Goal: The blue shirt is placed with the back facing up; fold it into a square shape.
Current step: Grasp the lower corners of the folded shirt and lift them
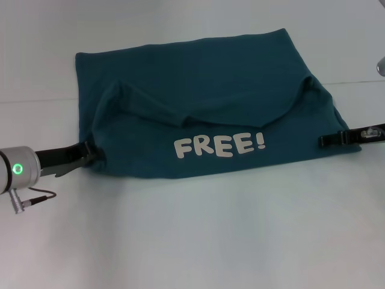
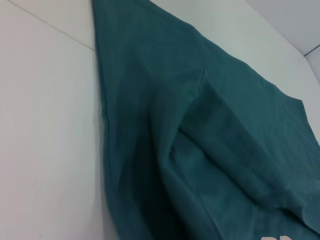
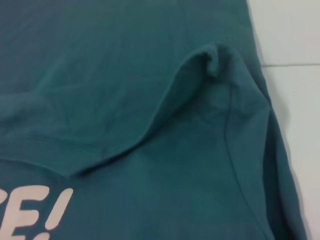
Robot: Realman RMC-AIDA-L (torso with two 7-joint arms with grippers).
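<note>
Dark teal-blue cotton T-shirt [image 1: 204,108] centre table, near half folded back, white "FREE!" lettering [image 1: 219,146] up; left gripper [image 1: 90,153] at 8 o'clock edge, right gripper [image 1: 331,140] at 3 o'clock edge, left jaws closed on cloth, right jaw state cannot tell; cloth soft, limp, light; grip doubled side edges.

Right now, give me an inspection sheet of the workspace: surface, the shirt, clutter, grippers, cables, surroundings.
Surface: white table, bare around the cloth.
Job's things: blue shirt lies partly folded, near part turned over so the white FREE! lettering faces up; the fold is loose and puckered at both side corners.
Clutter: nothing seen.
Grippers: left gripper is at the shirt's near left corner; right gripper is at its right edge. The left pinches cloth; whether the right does cannot be told.
Cables: a thin dark cable loops from a plug under the left wrist.
Surroundings: a small metallic object at the far right edge, unidentifiable.
</note>
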